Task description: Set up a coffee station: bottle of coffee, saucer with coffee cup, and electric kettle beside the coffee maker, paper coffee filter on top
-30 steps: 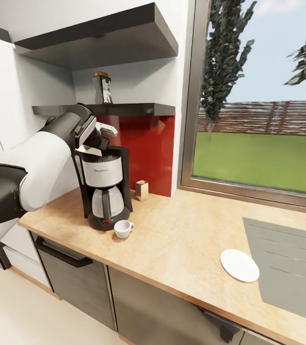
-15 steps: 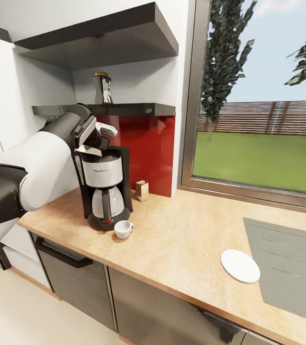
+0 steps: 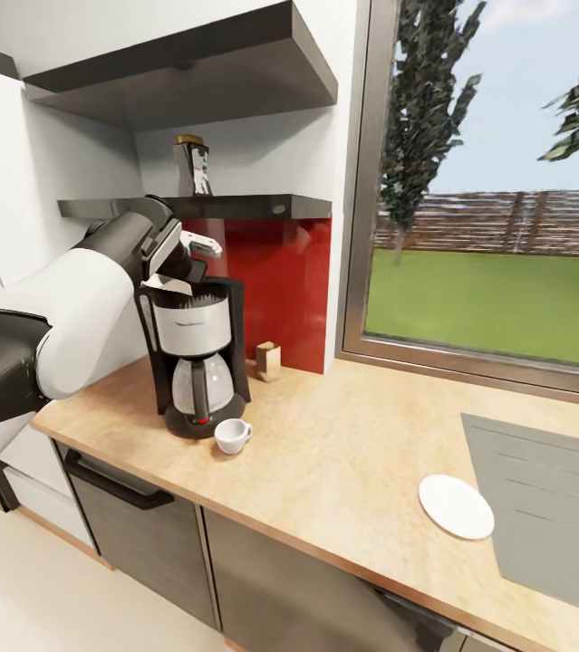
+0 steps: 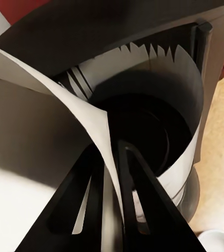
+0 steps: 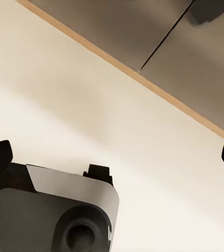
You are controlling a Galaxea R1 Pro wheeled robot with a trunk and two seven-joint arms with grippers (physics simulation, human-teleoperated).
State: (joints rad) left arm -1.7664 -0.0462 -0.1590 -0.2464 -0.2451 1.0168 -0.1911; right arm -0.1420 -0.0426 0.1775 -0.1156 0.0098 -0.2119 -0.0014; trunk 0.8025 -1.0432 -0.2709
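1 tan box (image 3: 268, 359) beside coffee maker (image 3: 195, 358)

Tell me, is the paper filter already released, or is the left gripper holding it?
Held. The left gripper is shut on the paper coffee filter, whose sheet passes between its fingers, over the coffee maker.

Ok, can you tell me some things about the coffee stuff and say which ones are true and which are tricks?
1. The coffee cup sits on the saucer. False: the cup stands on the countertop by the coffee maker, far from the saucer.
2. The bottle of coffee is on the kitchen shelf. True.
3. The left gripper pinches the paper coffee filter between its fingers. True.
4. The saucer lies inside the sink. False: it lies on the countertop beside the sink.
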